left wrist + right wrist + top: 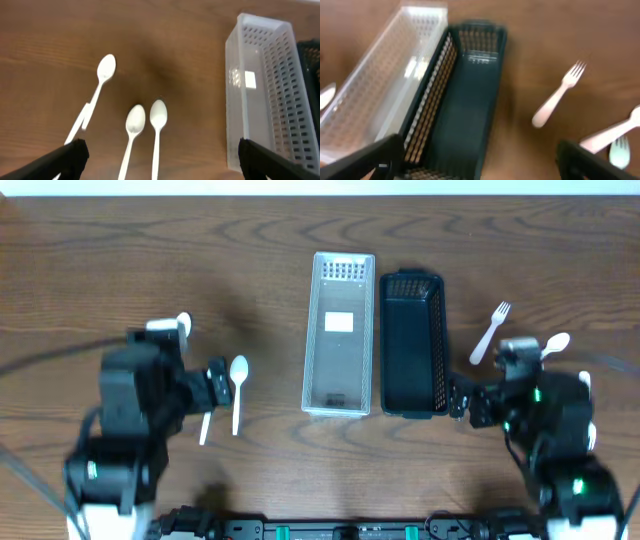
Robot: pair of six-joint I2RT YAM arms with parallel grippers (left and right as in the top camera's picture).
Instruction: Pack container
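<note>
A clear perforated container and a black perforated container stand side by side mid-table; both look empty. Three white spoons lie left of them; in the left wrist view they are one far left and two side by side. My left gripper is open and empty just short of the two spoons. A white fork and a white spoon lie right of the black container. My right gripper is open and empty near that container's near right corner.
The clear container also shows at the right of the left wrist view and at the left of the right wrist view. Another pale utensil lies partly hidden by my right finger. Brown wooden table all round.
</note>
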